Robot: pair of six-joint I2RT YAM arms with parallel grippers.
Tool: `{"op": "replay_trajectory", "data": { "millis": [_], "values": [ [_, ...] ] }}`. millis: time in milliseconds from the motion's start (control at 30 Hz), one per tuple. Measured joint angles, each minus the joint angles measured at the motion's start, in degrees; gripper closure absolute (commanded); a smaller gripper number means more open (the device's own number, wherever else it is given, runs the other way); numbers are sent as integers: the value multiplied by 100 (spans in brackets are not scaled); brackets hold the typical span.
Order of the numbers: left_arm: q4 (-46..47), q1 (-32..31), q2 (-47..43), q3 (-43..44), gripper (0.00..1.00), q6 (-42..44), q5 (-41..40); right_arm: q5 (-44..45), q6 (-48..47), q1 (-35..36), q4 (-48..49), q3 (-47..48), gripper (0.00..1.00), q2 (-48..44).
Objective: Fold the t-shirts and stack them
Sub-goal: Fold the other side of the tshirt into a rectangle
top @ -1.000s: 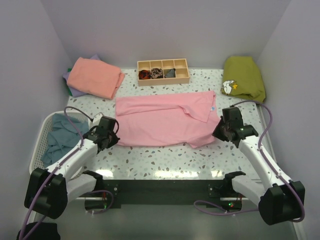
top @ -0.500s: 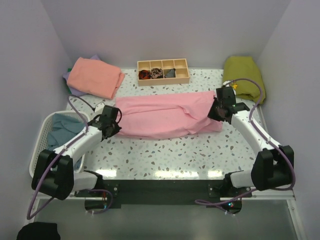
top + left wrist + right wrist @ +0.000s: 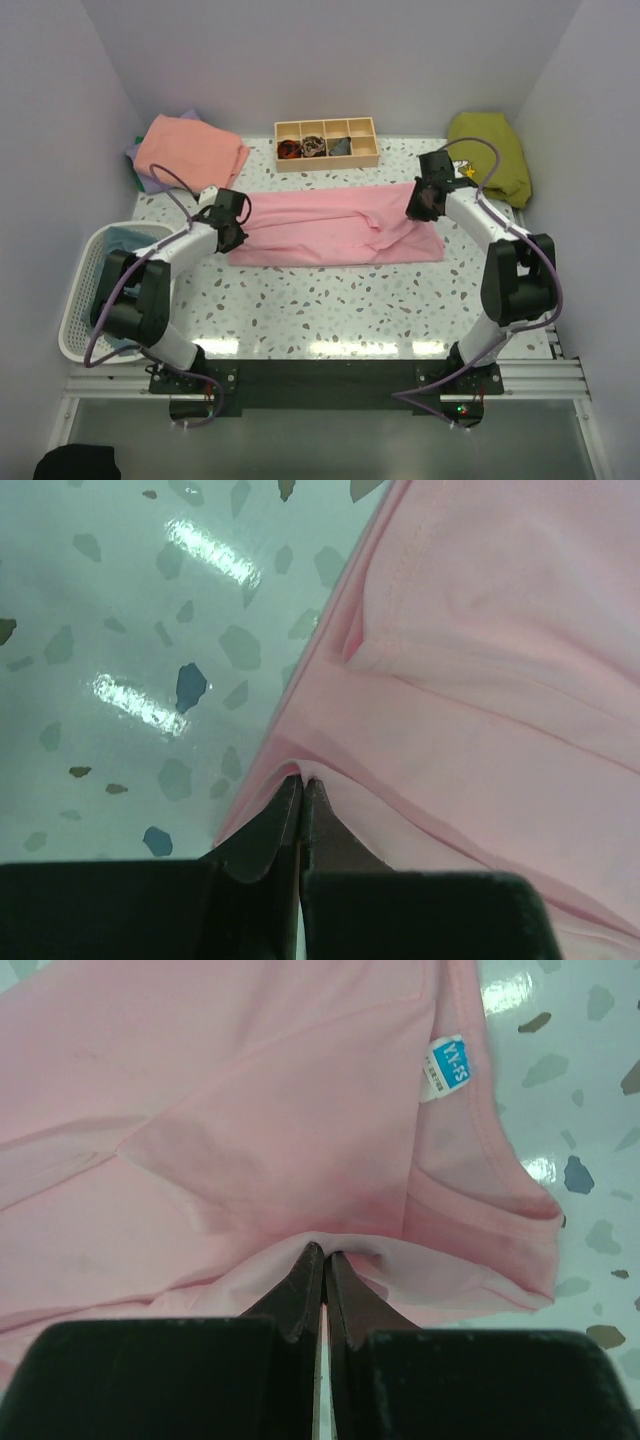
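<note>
Folded in half since a second ago, the pink t-shirt (image 3: 330, 230) lies mid-worktop (image 3: 340, 300), left and right jaws clamped on its ends; keep it taut and lay edges flush before releasing.

Closed in by plain pale lilac walls (image 3: 330, 60); white speckled table (image 3: 330, 300), glossy, glare streaks near front edge.

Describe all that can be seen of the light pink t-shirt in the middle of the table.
The light pink t-shirt is soft, cotton-looking cloth, folded into a long band that lies flat across the speckled table, with creases. A small blue-and-white label shows inside its neckline. The left gripper is shut on its left edge and the right gripper on a fold near the collar.
</note>
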Motion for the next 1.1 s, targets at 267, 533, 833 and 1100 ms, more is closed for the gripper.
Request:
{"op": "replay_trajectory", "data": {
  "millis": [267,533,833,1100],
  "values": [
    [0,111,697,420,87,42,-125,-212,-70,-101,20,984,84,1003],
    [-42,227,901,527,29,170,-229,-472,-205,-149,13,1943,47,1947],
    [-195,286,284,385,28,173,-422,-476,-369,-339,-59,2251,45,1836],
    [203,297,-584,-81,30,476,175,-1191,-205,-380,74,433,46,737]
  ]
}}
